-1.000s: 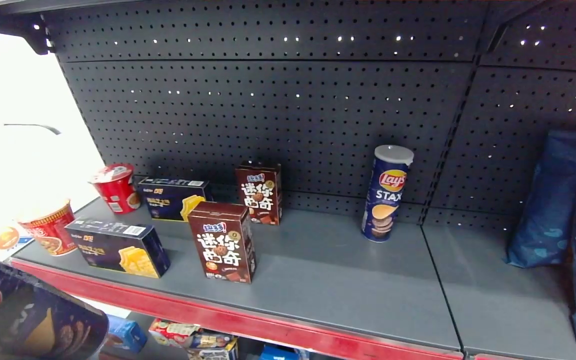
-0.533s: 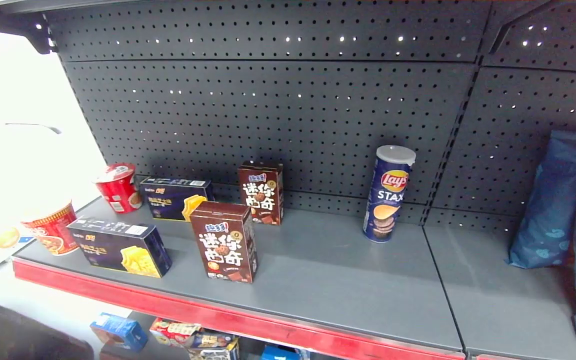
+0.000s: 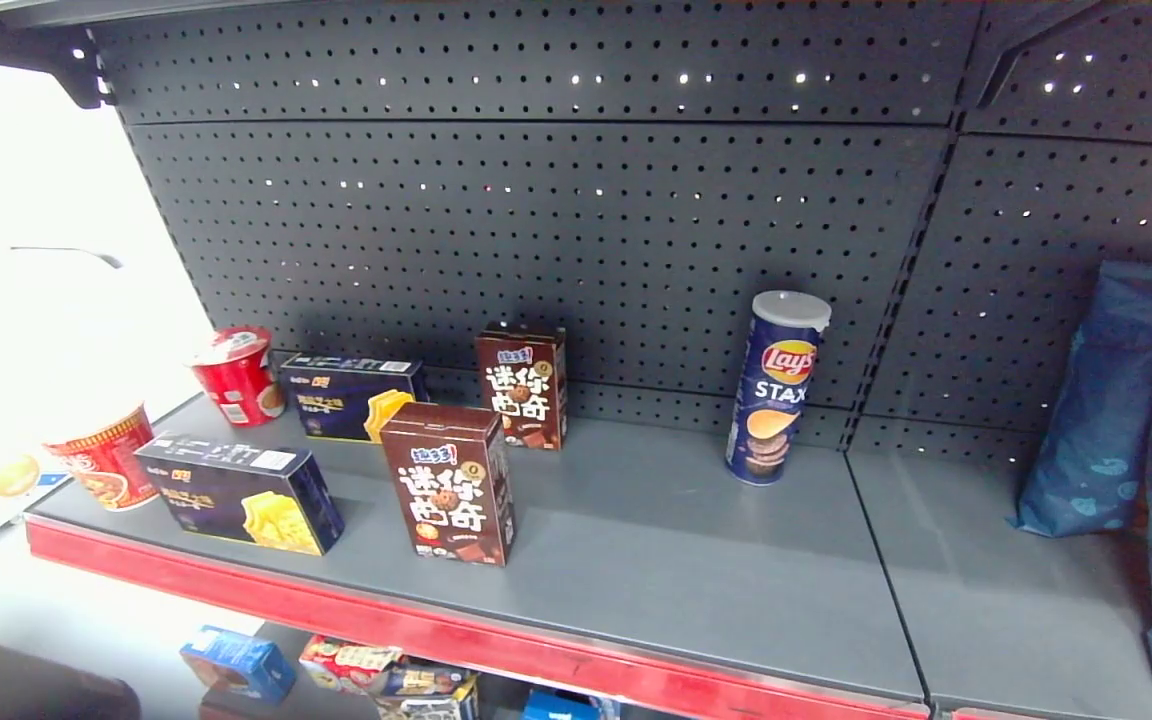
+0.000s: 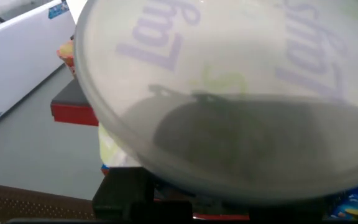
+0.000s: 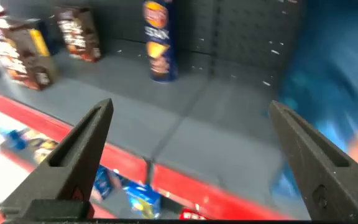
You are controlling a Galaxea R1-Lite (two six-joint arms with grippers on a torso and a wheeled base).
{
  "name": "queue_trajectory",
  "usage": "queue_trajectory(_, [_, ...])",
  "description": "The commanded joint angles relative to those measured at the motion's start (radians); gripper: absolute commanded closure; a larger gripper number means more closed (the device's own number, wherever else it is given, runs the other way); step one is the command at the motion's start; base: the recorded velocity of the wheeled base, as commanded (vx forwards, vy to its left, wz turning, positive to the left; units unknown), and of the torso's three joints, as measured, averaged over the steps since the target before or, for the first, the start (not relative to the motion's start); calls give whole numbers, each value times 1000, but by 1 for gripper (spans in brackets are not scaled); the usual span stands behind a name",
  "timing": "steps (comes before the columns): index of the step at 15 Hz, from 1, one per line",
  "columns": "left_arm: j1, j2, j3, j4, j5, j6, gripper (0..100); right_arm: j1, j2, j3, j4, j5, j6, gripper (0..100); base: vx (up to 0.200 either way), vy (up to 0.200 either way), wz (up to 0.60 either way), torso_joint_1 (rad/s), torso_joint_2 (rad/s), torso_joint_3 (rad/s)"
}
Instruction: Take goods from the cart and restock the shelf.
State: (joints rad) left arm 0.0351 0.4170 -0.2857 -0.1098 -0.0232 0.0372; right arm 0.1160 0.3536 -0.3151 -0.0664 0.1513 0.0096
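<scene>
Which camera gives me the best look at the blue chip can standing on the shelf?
The head view: the blue chip can stands upright and whole on the shelf. The right wrist view catches the same can blurred, top cut off. The left wrist view faces a translucent lid close up.

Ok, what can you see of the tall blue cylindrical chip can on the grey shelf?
The tall blue cylindrical chip can stands upright near the back of the grey shelf board, close to the black perforated back panel. It looks like card with a glossy print: a red and yellow logo up high, stacked chips pictured below. A pale plastic lid caps it. It stands alone, right of the brown boxes, beside the seam between two shelf boards; only the shelf visibly touches it.
</scene>
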Motion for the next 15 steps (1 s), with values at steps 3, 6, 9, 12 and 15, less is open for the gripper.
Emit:
queue_trajectory(3, [-18, -3, 31, 1, -17, -2, 100, 93, 680, -289, -178, 28, -79, 0, 0, 0, 0, 0, 0, 0])
queue_trajectory(6, [-24, -3, 79, -8, -20, -10, 100, 163, 913, -302, -409, 59, -62, 0, 0, 0, 0, 0, 0, 0])
queue_trajectory(9, [-24, -23, 94, -7, -23, -22, 100, 163, 1173, -306, -740, 65, -53, 0, 0, 0, 0, 0, 0, 0])
queue_trajectory(12, [-24, -70, 97, 4, -26, -48, 100, 152, 1309, -294, -823, 137, -48, 0, 0, 0, 0, 0, 0, 0])
queue_trajectory(15, [-24, -121, 96, 53, -27, -48, 100, 90, 1423, -294, -1033, 327, -54, 0, 0, 0, 0, 0, 0, 0])
